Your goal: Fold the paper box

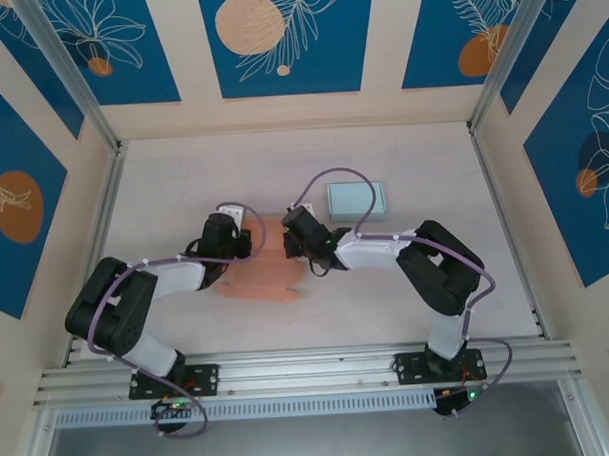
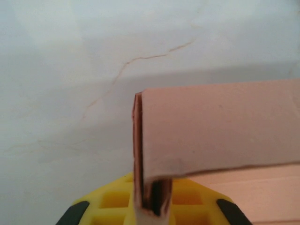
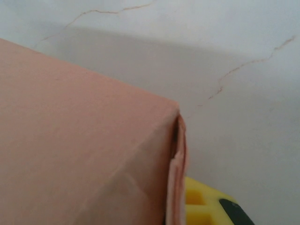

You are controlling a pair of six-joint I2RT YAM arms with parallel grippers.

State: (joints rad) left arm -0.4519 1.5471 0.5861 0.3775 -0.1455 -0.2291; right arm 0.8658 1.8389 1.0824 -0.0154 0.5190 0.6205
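Paper box position: the salmon paper box lies on the bench at the centre of the top view, just below and between the two wrists. It looks part-folded, with a wall raised at each side.
Left end effector: the left end effector is closed on a doubled wall edge of the box. The plies are nipped between its yellow pads at the bottom centre of the left wrist view.
Right end effector: the right end effector is closed on the box's other side. A two-ply edge runs down beside its yellow pad at the lower right of the right wrist view.
Risk, tearing: both grips are on thin card. If the arms pull apart or twist against each other, the paper would likely rip along a crease.
Risk, slip: each grip seems to take only a narrow strip near the edge. The plies could slide out and the wall spring open.
Risk, buckling: pressing inward off the score line would probably dent the flat panel rather than fold it.
Risk, dragging: nothing else pins the box. An uneven lift could skid it toward the small teal box, which sits well apart, upper right of centre.
Unknown: whether any tab is locked cannot be told.
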